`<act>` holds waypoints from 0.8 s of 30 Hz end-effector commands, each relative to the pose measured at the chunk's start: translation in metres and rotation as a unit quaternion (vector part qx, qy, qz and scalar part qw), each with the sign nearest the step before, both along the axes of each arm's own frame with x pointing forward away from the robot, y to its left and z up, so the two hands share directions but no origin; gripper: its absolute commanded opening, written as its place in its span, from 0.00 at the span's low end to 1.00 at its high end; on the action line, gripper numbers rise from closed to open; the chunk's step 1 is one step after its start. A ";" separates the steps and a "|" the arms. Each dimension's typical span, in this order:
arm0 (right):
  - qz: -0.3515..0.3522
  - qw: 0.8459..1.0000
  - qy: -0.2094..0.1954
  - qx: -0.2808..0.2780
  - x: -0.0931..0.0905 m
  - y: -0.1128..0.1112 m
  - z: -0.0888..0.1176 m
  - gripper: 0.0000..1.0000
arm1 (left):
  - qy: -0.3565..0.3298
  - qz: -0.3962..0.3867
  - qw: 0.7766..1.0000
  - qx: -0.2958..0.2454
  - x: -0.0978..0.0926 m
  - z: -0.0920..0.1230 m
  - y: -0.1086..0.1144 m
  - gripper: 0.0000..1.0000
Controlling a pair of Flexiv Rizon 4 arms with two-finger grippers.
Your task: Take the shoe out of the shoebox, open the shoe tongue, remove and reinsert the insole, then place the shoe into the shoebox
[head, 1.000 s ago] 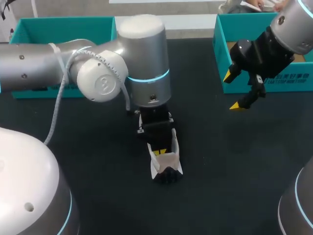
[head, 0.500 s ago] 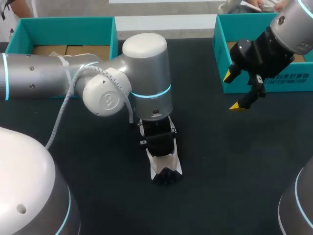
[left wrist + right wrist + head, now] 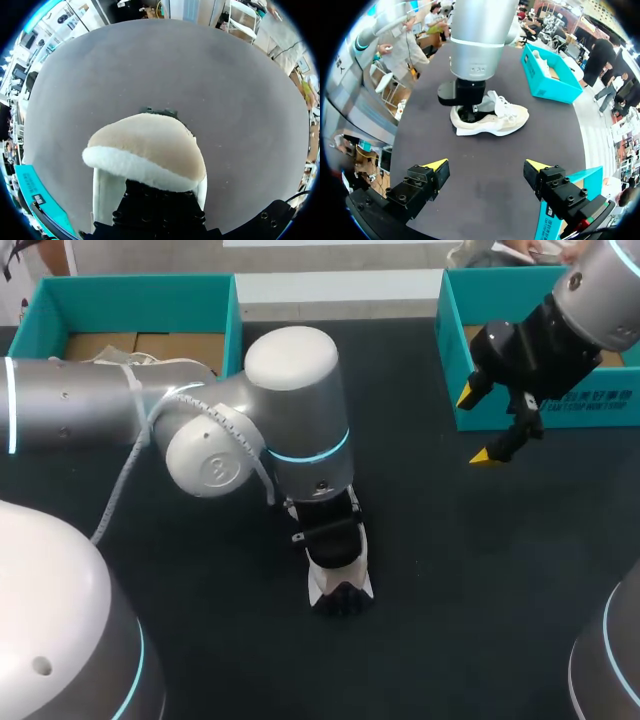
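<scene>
The left hand (image 3: 468, 107) is reaching down into the heel opening of the pale shoe (image 3: 500, 120), which is standing on its sole out on the dark surface (image 3: 450, 590), between the two teal shoeboxes and inside neither. That hand is closed, its tips being sunk in the shoe. In the left wrist view a padded beige part of the shoe, edged in white fleece, is rising just ahead of the hand. The insole itself is not showing. The right hand (image 3: 480, 426) is hanging wide open and empty in front of the right shoebox (image 3: 448, 350), well apart from the shoe, and that looks like the main hazard. With nothing bracing the shoe, any pull or push inside it is likely to be dragging or tipping the whole shoe across the surface rather than shifting the insole alone. An insole worked at the heel end only could also be folding or bunching short of the toe, and the laces and padded flap are sitting close enough to be snagging the hand on its way out. As for the boxes, the left shoebox (image 3: 135, 288) is showing a brown cardboard floor and, in the right wrist view, what appears to be a second pale shoe (image 3: 541, 61), while the right shoebox is showing only a strip of brown floor — the right arm is covering the rest.
</scene>
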State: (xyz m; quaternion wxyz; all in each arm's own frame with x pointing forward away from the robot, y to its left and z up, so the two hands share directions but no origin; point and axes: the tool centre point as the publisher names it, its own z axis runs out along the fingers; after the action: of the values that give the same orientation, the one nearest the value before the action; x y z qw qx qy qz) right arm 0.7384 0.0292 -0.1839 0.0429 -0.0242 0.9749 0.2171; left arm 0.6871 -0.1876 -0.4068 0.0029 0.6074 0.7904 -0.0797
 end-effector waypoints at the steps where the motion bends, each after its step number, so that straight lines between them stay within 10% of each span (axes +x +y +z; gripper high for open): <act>1: 0.000 1.000 0.001 -0.001 0.001 0.001 -0.001 1.00 | -0.017 0.010 1.000 -0.001 0.014 -0.025 0.003 0.00; 15: 0.000 1.000 0.001 -0.001 0.001 0.001 -0.001 1.00 | -0.063 0.031 0.997 -0.001 0.050 -0.035 0.001 0.00; 24: 0.000 1.000 0.001 -0.001 0.001 0.001 -0.001 1.00 | -0.074 0.032 0.996 -0.026 0.045 -0.002 0.003 0.00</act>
State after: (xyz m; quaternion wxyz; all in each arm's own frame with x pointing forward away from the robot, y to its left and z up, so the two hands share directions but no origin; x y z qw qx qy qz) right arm 0.7384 0.0292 -0.1839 0.0429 -0.0242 0.9749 0.2171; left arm 0.7353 -0.1873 -0.4048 0.0763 0.5854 0.8055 -0.0511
